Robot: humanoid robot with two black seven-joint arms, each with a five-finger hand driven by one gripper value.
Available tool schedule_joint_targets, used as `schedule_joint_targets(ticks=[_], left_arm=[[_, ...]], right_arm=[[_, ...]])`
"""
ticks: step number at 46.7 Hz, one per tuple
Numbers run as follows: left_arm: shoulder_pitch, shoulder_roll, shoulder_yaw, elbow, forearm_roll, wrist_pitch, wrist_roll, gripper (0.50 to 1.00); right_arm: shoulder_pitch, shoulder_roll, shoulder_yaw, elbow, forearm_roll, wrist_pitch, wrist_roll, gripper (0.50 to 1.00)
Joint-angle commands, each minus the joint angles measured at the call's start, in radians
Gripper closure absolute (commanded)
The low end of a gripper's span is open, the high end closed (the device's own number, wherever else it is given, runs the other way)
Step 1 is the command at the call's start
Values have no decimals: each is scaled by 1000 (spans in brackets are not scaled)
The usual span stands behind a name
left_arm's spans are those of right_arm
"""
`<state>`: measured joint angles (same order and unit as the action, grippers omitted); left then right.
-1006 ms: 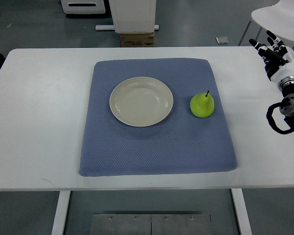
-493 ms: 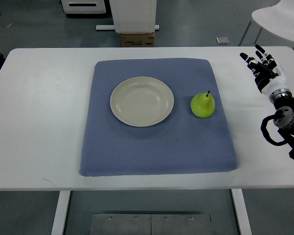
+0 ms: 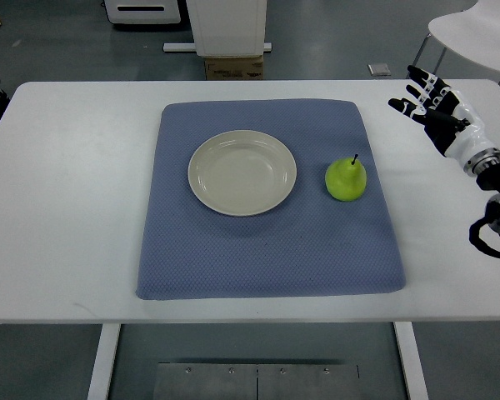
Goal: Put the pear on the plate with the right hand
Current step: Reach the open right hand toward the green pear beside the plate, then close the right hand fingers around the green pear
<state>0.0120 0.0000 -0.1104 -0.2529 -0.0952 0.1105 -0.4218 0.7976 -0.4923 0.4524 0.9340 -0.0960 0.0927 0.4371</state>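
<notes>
A green pear (image 3: 346,178) with a dark stem stands upright on the right part of the blue mat (image 3: 267,242). Left of it, near the mat's middle, lies a cream plate (image 3: 242,172) with nothing on it. My right hand (image 3: 425,104) hovers over the white table beyond the mat's right edge, up and to the right of the pear. Its black-and-white fingers are spread and hold nothing. The left arm does not show.
The white table (image 3: 67,208) spreads around the mat. A white chair (image 3: 475,33) stands at the top right behind the table, close to my right arm. A cardboard box (image 3: 233,67) and white furniture sit on the floor beyond the far edge.
My right hand has moved left, from the table's right edge toward the mat. The pear and plate have not moved.
</notes>
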Motion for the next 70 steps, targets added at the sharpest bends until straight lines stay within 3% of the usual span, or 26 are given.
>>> schedule_joint_targets(ticks=[1, 7, 19, 27, 33, 47, 63, 70], left_arm=[[0, 0, 0, 0, 0, 0, 0, 500], [0, 0, 0, 0, 0, 0, 0, 500], [0, 0, 0, 0, 0, 0, 0, 500], [0, 0, 0, 0, 0, 0, 0, 500], [0, 0, 0, 0, 0, 0, 0, 500], [0, 0, 0, 0, 0, 0, 0, 500], [0, 0, 0, 0, 0, 0, 0, 500], [0, 0, 0, 0, 0, 0, 0, 500]], right_arm=[[-12, -38, -4, 74, -24, -1, 8, 500], [-20, -86, -37, 137, -111, -4, 21, 500], [-20, -126, -130, 144, -274, -62, 68, 500], [-14, -129, -188, 144, -362, -152, 68, 500], [-6, -124, -250, 146, -418, -229, 68, 500], [45, -115, -347, 172, -429, -257, 66, 500], [169, -34, -549, 172, -430, -427, 54, 507], [190, -20, -583, 167, -429, -442, 29, 509]])
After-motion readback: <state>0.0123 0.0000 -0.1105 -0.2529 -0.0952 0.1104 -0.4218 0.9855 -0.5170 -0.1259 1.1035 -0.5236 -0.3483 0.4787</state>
